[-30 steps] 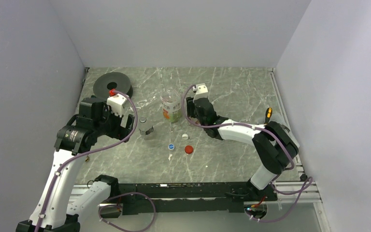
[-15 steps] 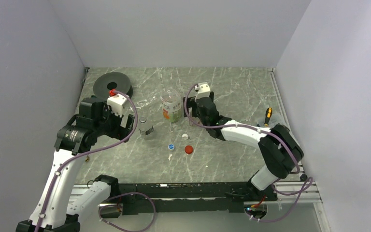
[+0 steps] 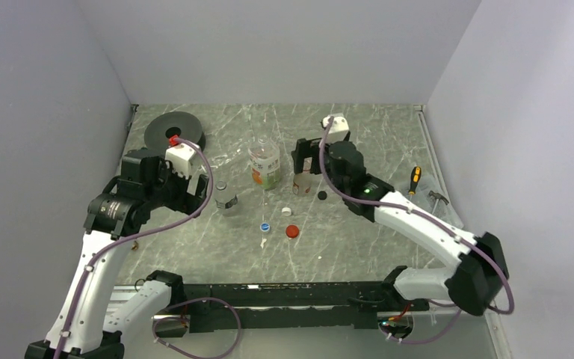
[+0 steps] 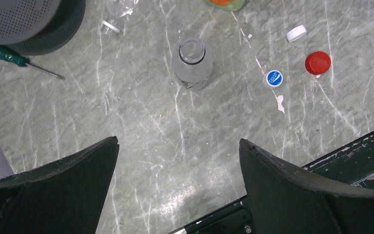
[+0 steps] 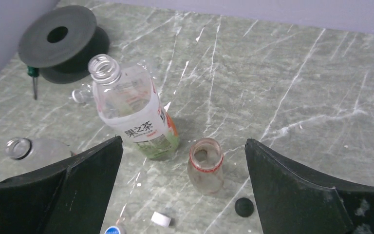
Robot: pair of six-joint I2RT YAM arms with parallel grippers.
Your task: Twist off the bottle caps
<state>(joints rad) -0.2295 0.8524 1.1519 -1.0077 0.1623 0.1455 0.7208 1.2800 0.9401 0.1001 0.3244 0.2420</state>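
Three bottles stand upright with open mouths: the large green-white-orange labelled bottle [image 3: 265,164] [image 5: 131,109], a small clear bottle [image 3: 226,198] [image 4: 193,63] and a small red-rimmed bottle [image 3: 303,182] [image 5: 206,165]. Loose on the table lie the black cap [image 3: 321,195] [image 5: 243,206], white cap [image 3: 286,212] [image 4: 296,33], blue cap [image 3: 265,226] [image 4: 273,78] and red cap [image 3: 292,231] [image 4: 318,62]. My right gripper [image 3: 306,155] [image 5: 183,141] hangs open above and behind the red-rimmed bottle, holding nothing. My left gripper [image 3: 194,197] [image 4: 178,142] is open and empty, left of the clear bottle.
A large black disc with a hole [image 3: 173,131] [image 5: 61,39] sits at the back left, a green screwdriver [image 4: 9,57] beside it. An orange-and-black screwdriver [image 3: 415,178] lies near the right edge. Grey walls enclose three sides.
My right gripper has opened and drawn back and up from the red-rimmed bottle. The black cap now lies on the table beside that bottle. The left arm has not moved.
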